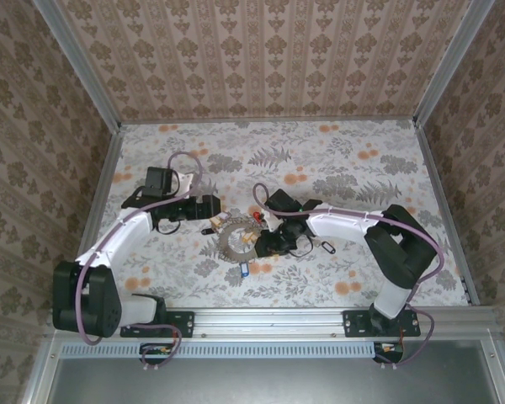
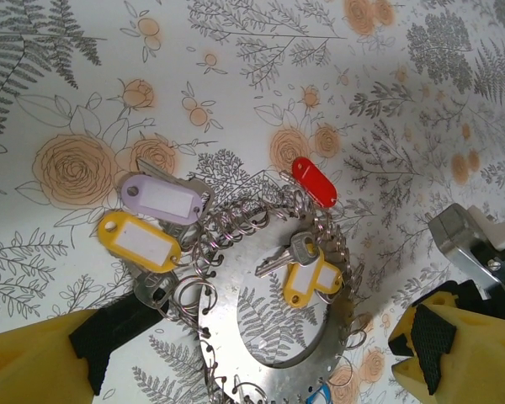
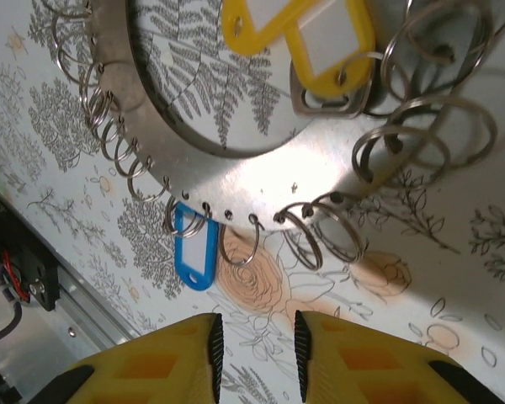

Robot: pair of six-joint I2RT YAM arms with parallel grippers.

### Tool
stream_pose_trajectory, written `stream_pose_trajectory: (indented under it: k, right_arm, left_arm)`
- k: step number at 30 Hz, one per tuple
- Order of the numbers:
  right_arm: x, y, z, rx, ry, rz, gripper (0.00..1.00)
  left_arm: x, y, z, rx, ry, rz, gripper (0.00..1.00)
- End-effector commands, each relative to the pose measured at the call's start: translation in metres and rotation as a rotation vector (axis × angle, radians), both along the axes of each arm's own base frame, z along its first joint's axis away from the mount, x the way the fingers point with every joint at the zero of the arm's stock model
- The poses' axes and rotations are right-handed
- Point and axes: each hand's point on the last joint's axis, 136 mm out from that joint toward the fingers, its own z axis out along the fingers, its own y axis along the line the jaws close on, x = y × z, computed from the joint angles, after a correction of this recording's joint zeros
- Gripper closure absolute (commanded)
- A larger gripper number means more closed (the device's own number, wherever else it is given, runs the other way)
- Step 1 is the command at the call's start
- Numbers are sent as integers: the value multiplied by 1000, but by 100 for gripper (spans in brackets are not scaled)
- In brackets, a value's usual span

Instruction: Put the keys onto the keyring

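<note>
Keyring lying flat mid-tabletop, keys scattered around it.
A yellow key and a lilac key touch its rim, and a red key lies just beyond. The blue key sits at its edge. The left gripper hangs above with its jaws spread wide and empty. The right gripper is beside it, narrowly parted, holding nothing.

**Flowered cloth, papered walls, metal frame**

A tablecloth printed with grey ferns and orange roses covers the table; the same print shows close up in the left wrist view and the right wrist view. Beige damask wallpaper lines the three walls. Aluminium corner posts stand at the back corners. An aluminium rail runs along the near edge, with a grey panel just below it.
</note>
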Motion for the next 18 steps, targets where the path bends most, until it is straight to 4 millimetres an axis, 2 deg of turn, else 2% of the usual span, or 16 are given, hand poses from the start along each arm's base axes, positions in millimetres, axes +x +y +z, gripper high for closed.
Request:
stream_pose_trajectory:
  k: [1,4,8,13,18]
  right_arm:
    - [10,-8,-4,-55,-58,6,71]
    - [12,-14,-6,-58,-67,13,72]
    - [12,-11,-8,-38,-75,40,72]
    - [16,-11,-22,-60,-76,65,72]
    - [20,-11,-26,-71,-86,80,78]
  left_arm:
    - [1,-2,5,-33,16,-8,6]
    - [0,-3,5,-36,15,-11,6]
    - [1,-3,5,-35,12,-12,6]
    - [1,-2,3,-28,10,-14,6]
    - [1,0,4,-12,3,-10,7]
